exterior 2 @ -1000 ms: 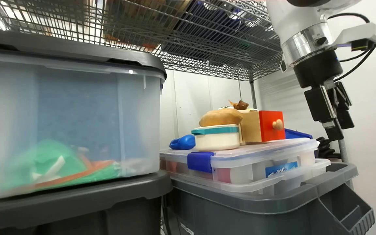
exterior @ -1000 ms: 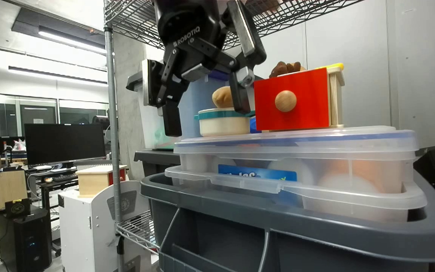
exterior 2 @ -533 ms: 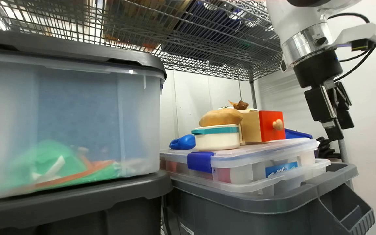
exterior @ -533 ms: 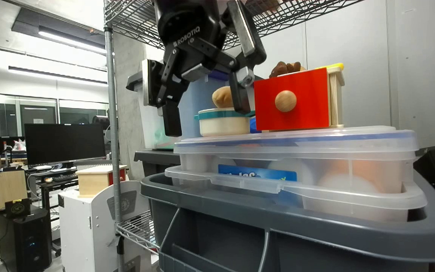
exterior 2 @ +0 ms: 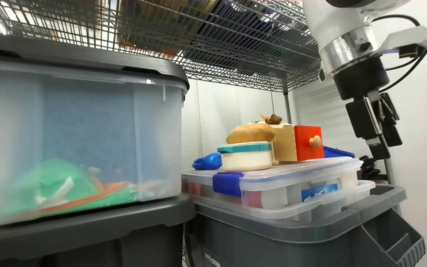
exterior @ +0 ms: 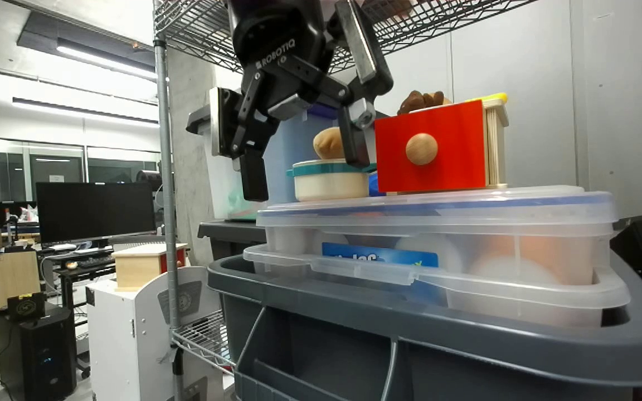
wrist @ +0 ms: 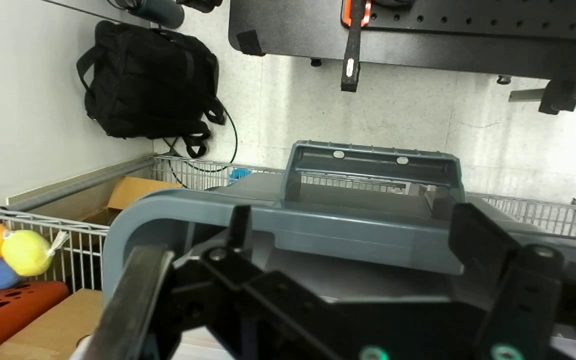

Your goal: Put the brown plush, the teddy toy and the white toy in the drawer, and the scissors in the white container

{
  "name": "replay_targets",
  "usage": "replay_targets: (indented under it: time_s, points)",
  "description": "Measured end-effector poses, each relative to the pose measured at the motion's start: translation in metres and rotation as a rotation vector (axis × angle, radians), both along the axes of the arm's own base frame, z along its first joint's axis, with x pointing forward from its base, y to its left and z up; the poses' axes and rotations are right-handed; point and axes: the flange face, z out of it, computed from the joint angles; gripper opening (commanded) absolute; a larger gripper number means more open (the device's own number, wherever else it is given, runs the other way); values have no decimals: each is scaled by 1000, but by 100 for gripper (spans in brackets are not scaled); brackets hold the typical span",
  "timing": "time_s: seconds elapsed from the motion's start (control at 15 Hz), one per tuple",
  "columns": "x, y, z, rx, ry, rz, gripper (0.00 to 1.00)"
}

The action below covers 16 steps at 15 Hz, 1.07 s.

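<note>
Our fingers [exterior: 253, 177], spread wide apart.
On the clear lid [exterior 2: 298, 177] we see the red drawer [exterior 2: 307, 135], brown plush [exterior 2: 274, 119] atop its casing [exterior 2: 284, 144]; white container [exterior 2: 246, 159] near the blue-latched edge [exterior 2: 228, 175], tan plush [exterior 2: 250, 133] on top.

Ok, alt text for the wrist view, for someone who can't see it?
The claw, open and holding nothing, fills the lower foreground, the rim of a gray bin behind it. Beyond, a black backpack rests on a pale floor by a white wall, and a black tabletop shows at top right; orange, yellow and blue balls sit at far left.
</note>
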Motion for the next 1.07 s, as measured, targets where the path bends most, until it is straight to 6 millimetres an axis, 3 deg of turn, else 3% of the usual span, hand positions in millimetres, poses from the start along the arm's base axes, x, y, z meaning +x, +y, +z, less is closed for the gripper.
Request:
replay_targets:
  time_s: [0.67, 1.07]
  points:
    - [0, -1, 0, -2, -6, -30, 100]
    - [1, -15, 10, -1, -17, -121, 100]
